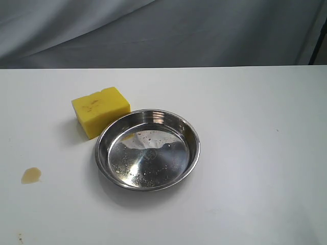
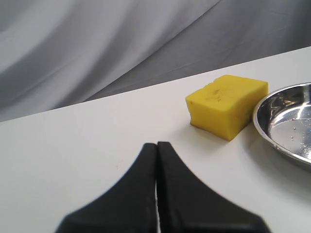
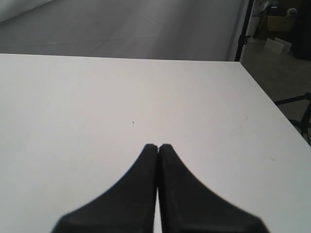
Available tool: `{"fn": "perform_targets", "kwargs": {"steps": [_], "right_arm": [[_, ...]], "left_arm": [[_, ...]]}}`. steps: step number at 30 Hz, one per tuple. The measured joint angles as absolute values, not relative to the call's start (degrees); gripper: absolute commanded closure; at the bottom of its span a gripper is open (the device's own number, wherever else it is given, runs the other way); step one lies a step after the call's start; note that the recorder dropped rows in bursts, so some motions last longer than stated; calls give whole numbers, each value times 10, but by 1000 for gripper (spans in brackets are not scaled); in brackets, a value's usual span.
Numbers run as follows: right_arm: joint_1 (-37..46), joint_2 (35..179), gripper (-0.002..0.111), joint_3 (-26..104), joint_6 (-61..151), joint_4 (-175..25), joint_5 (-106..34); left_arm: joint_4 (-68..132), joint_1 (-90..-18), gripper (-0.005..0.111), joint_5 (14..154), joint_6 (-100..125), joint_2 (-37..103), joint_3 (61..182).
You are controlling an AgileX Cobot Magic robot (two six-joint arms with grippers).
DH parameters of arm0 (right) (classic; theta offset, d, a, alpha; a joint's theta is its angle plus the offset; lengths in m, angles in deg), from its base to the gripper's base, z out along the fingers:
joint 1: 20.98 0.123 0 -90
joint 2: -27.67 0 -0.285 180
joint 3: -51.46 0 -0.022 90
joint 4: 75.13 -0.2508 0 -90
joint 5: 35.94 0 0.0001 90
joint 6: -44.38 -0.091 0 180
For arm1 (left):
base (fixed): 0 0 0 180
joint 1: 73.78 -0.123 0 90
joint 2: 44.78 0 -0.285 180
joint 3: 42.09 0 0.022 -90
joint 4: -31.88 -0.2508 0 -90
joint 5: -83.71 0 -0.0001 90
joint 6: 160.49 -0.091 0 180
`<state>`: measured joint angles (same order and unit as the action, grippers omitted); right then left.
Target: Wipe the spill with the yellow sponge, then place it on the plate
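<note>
- left gripper (image 2: 156,144): jaws pressed tight together, nothing between them, hanging well above the white table (image 1: 255,127). In its own wrist view the sponge and a slice of the plate sit a little way beyond the tips
- right gripper (image 3: 158,145): same deal, jaws fully closed and empty, over a bare stretch of the table with only a tiny dark fleck on it
- nearest the front edge in the exterior view, way over on the left, is the spill (image 1: 31,175), a small amber-yellow blot, well apart from everything else
- next back, roughly mid-table, is the plate (image 1: 193,145), round shiny steel with a raised rim, bottom speckled and throwing reflections, nothing in it
- just behind and to the left of the plate is the yellow sponge (image 1: 100,111), lying flat, a few brown specks on top and a notch on one top edge. Its near corner is right up by the rim, can't tell if they actually touch
- past the far table edge it's all grey cloth (image 1: 163,30) hanging in soft folds
- the right wrist view also catches a black stand (image 3: 241,29) off beyond the table's corner
</note>
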<state>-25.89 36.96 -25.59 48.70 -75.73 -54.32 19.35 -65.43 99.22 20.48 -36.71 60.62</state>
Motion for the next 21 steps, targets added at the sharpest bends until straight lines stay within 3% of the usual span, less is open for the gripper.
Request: {"fn": "perform_targets", "kwargs": {"steps": [8, 16, 21], "right_arm": [[-259, 370, 108, -256, 487, -757, -543], [-259, 370, 108, -256, 487, -757, -543], [-259, 370, 108, -256, 487, -757, -543]], "left_arm": [[205, -654, 107, 950, 208, -367, 606], [291, -654, 107, 677, 268, -368, 606], [294, -654, 107, 575, 374, -368, 606]]}}
